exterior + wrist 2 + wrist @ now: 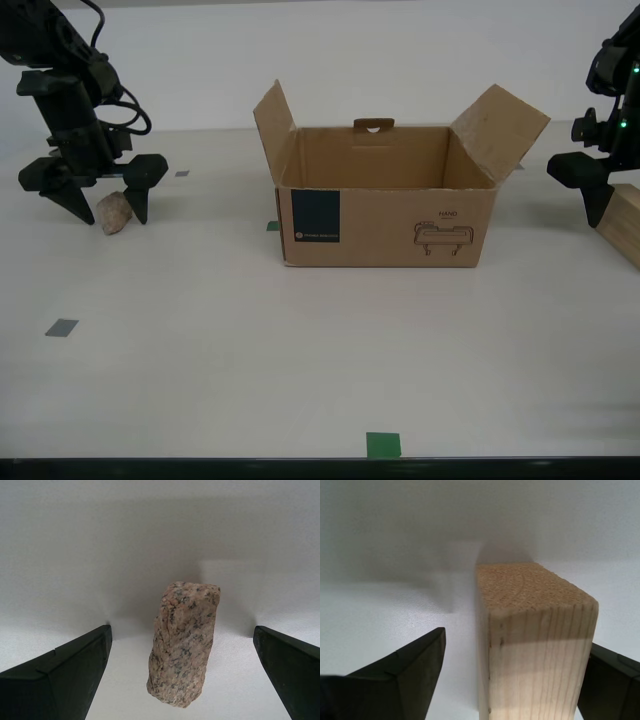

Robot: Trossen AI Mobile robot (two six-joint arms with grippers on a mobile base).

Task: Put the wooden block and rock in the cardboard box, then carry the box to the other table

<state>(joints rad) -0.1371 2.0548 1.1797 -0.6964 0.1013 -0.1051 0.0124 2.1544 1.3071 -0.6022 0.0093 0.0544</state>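
Straddling the rock with spread, unclosed fingers, my second gripper awaits closure; my first gripper, likewise released, brackets the wooden block. The cardboard box stands between, empty.

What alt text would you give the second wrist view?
A pinkish speckled rock sits on a white table between the two open black fingers of my second gripper, neither touching it.

Lab: bare white table w/ tape marks.
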